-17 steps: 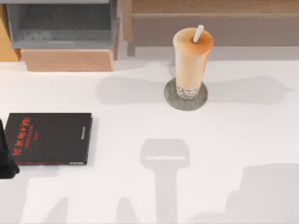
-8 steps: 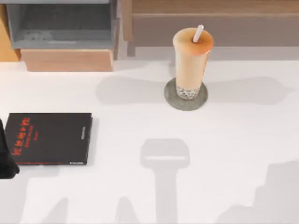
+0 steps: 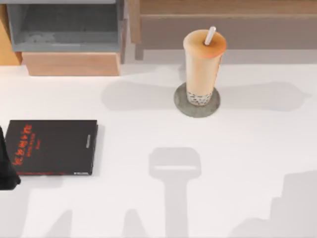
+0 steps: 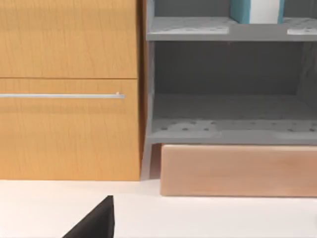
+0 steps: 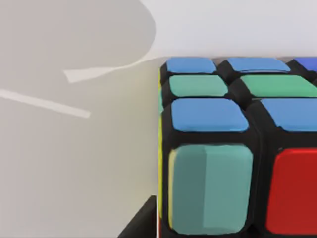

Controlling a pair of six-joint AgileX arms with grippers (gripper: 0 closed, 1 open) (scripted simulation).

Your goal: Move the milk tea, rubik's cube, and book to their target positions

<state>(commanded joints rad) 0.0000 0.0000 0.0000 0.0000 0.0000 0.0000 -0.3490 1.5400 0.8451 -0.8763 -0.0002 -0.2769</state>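
one milk tea point(image 3: 203, 67) stands upright on one grey disc point(image 3: 184, 106) at twelve o'clock, straw up. one black book point(image 3: 53, 147) lies flat at nine o'clock, long axis left-right. one rubik's cube point(image 5: 237, 148) sits close before the right wrist; claws' state, cannot tell.
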